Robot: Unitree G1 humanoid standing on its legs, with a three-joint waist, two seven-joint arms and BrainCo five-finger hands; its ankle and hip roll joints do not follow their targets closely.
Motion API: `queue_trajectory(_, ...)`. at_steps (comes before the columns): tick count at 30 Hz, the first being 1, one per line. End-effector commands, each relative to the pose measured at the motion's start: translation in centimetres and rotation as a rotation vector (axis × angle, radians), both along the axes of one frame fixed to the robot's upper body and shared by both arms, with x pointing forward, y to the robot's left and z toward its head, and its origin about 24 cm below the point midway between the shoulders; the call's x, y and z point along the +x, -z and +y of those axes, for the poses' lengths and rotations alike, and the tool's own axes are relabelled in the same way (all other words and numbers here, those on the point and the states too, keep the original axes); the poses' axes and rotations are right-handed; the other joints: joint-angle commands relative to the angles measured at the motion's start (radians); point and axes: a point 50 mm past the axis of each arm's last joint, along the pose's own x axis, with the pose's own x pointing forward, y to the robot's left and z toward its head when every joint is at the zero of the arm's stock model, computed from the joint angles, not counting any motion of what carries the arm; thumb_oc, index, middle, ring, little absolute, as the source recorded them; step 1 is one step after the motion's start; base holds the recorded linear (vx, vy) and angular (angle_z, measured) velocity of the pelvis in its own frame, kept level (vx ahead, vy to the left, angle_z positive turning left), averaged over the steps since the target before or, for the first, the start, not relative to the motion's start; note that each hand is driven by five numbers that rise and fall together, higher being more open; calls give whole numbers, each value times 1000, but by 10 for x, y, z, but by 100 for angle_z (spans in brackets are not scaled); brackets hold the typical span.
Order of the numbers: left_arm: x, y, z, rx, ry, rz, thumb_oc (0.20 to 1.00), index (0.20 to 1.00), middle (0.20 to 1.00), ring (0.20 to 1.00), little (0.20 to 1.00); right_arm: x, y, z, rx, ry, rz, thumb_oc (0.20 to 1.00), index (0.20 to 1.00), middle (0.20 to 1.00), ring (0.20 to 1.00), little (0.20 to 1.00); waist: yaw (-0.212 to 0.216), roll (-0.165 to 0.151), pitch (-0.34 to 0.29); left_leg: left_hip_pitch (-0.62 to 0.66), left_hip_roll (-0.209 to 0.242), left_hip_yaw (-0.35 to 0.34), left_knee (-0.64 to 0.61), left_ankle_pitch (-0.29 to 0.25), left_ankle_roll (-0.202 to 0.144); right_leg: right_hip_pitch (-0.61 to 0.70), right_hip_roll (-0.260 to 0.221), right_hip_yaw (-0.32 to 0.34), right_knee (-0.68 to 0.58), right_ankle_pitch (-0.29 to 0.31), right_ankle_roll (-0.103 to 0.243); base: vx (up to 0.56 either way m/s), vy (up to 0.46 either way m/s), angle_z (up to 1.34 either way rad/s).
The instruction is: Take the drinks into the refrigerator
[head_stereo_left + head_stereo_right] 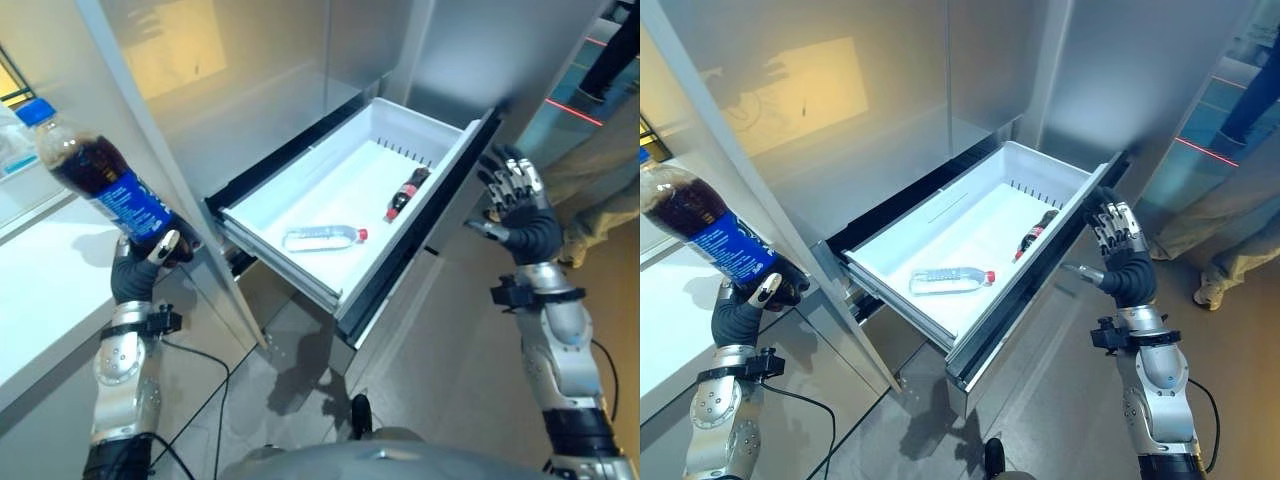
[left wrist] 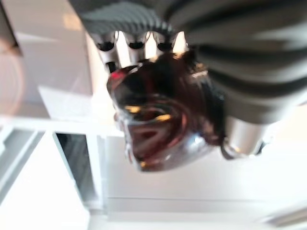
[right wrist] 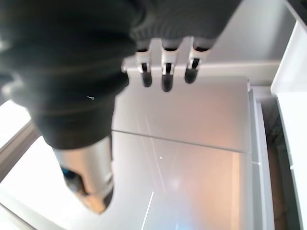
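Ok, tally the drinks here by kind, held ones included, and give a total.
Dark cola bottles: 2, a large one in the left hand, a small one in the drawer
Clear water bottles: 1, in the drawer
Total: 3

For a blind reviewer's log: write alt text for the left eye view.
The left hand holds a cola bottle with a blue label up beside an open white refrigerator drawer. In the drawer lie a clear water bottle and a small dark bottle. The open right hand is raised at the drawer's far side.
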Motion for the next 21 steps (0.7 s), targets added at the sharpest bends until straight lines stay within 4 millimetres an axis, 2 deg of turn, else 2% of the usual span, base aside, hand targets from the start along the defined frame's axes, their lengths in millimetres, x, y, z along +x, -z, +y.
queue_trajectory(1, 3, -78, -3, 92, 107, -394, 200, 200, 200, 200, 200, -5, -32, -6, -20, 30, -179, 1000, 1000, 1000, 1000, 1000, 35, -17, 11, -12, -58, -71, 83, -124, 100, 56, -50, -23, 161, -168, 67, 1, -3, 9)
queue_trajectory(10, 1, -87, -17, 159, 232, -415, 200, 200, 200, 200, 200, 8, -24, -10, -40, -44, -95, 1000, 1000, 1000, 1000, 1000, 58, -29, 11, -14, -57, -91, 78, -120, 98, 65, -57, -50, 165, -173, 65, 2, -10, 10)
queue_trajectory(12, 3, -93, -30, 213, 358, -413, 200, 200, 200, 200, 200, 16, -27, -6, -39, -154, -61, 1000, 1000, 1000, 1000, 1000, 64, -35, 12, -16, -56, -95, 83, -118, 96, 65, -58, -56, 171, -174, 64, -6, -22, 15)
queue_trajectory(13, 3, -93, -30, 211, 359, -414, 200, 200, 200, 200, 200, 17, -27, -6, -38, -157, -61, 1000, 1000, 1000, 1000, 1000, 63, -35, 13, -17, -56, -95, 84, -118, 96, 65, -59, -56, 171, -175, 64, -14, -26, 16)
queue_trajectory(16, 5, -91, -47, 215, 522, -390, 200, 200, 200, 200, 200, 30, -34, 0, -99, -273, -11, 1000, 1000, 1000, 1000, 1000, 68, -42, 13, -21, -57, -96, 90, -118, 94, 63, -59, -59, 174, -173, 64, -10, -15, 5)
queue_trajectory(19, 9, -87, -79, 242, 794, -332, 200, 200, 200, 200, 200, 53, -41, 26, -93, -483, 63, 1000, 1000, 1000, 1000, 1000, 77, -45, 14, -23, -55, -92, 96, -113, 92, 61, -62, -58, 176, -167, 65, -24, -19, 1)
queue_trajectory(20, 9, -88, -79, 242, 792, -334, 200, 200, 200, 200, 200, 54, -41, 26, -93, -485, 61, 1000, 1000, 1000, 1000, 1000, 76, -45, 16, -22, -55, -91, 96, -114, 92, 61, -61, -58, 176, -167, 65, 0, 0, 0)
queue_trajectory(21, 9, -92, -89, 277, 899, -323, 200, 200, 200, 200, 200, 59, -49, 42, -129, -601, 88, 1000, 1000, 1000, 1000, 1000, 78, -46, 16, -22, -54, -88, 96, -110, 90, 59, -60, -57, 177, -166, 66, 0, 0, 0)
